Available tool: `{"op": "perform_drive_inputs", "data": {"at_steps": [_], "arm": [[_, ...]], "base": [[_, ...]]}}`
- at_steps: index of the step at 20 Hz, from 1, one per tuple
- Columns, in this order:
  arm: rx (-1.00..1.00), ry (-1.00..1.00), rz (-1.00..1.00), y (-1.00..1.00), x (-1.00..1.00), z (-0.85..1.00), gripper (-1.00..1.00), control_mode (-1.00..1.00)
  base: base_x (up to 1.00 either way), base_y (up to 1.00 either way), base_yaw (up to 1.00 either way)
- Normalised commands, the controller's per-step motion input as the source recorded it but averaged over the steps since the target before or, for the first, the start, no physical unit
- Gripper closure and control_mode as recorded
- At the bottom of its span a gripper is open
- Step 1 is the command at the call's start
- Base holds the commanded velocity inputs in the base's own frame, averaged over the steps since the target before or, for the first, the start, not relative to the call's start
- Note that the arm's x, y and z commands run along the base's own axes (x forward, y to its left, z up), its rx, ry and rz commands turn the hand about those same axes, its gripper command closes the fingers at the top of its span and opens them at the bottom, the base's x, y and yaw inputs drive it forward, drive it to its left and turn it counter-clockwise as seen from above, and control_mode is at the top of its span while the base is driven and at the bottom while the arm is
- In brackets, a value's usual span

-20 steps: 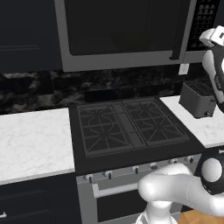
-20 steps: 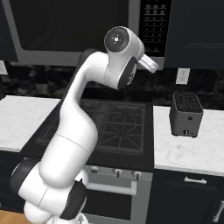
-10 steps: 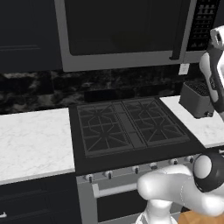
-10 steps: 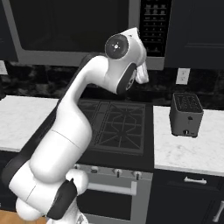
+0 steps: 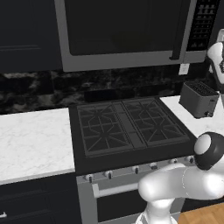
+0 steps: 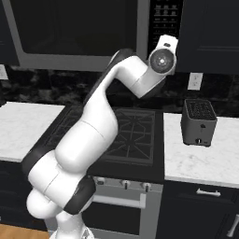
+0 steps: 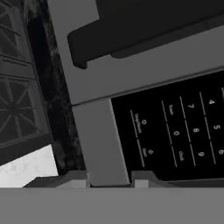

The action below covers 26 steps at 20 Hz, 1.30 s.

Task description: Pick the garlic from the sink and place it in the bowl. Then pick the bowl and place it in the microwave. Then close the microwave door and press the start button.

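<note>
One step of the task appears to remain. The microwave (image 5: 122,35) hangs on the far wall above the stove (image 5: 127,124), and the microwave door (image 5: 118,30) is shut, its dark bar handle (image 5: 176,30) just left of the black button panel (image 5: 202,24). Garlic and bowl are presumably behind the dark glass. Over the last second the arm's wrist (image 6: 162,58) swings right, from in front of the door to the panel, while the base stays put, as the toaster (image 6: 198,122) on the right counter (image 6: 200,161) shows. The claw (image 7: 109,179) has been drawing in; its tips stand apart, clamped on nothing, over the grey frame beside the keypad (image 7: 175,131). This suggests the start press is being lined up. Keypad digits 0, 4, 5, 7, 8, 9 are readable; the small word labels are readable too, and no brand is visible
</note>
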Motion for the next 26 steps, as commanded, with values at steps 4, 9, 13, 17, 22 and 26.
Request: {"op": "perform_drive_inputs", "data": {"at_steps": [4, 9, 13, 17, 22, 26], "arm": [[0.29, -0.13, 0.02, -0.02, 0.45, 0.01, 1.00, -1.00], [0.18, -0.22, -0.02, -0.03, 0.42, -0.01, 1.00, -1.00], [0.10, -0.27, 0.00, 0.00, 0.50, -0.06, 1.00, -1.00], [0.05, -0.13, 0.00, -0.03, 0.46, -0.06, 1.00, -1.00], [0.08, -0.03, 0.00, -0.31, 0.41, -0.02, 1.00, -1.00], [0.11, 0.00, 0.00, -0.45, 0.61, 0.00, 1.00, -1.00]], "base": [[0.00, 0.00, 0.00], [0.00, 0.00, 0.00], [0.00, 0.00, 0.00], [0.00, 0.00, 0.00], [0.00, 0.00, 0.00], [0.00, 0.00, 0.00]]}}
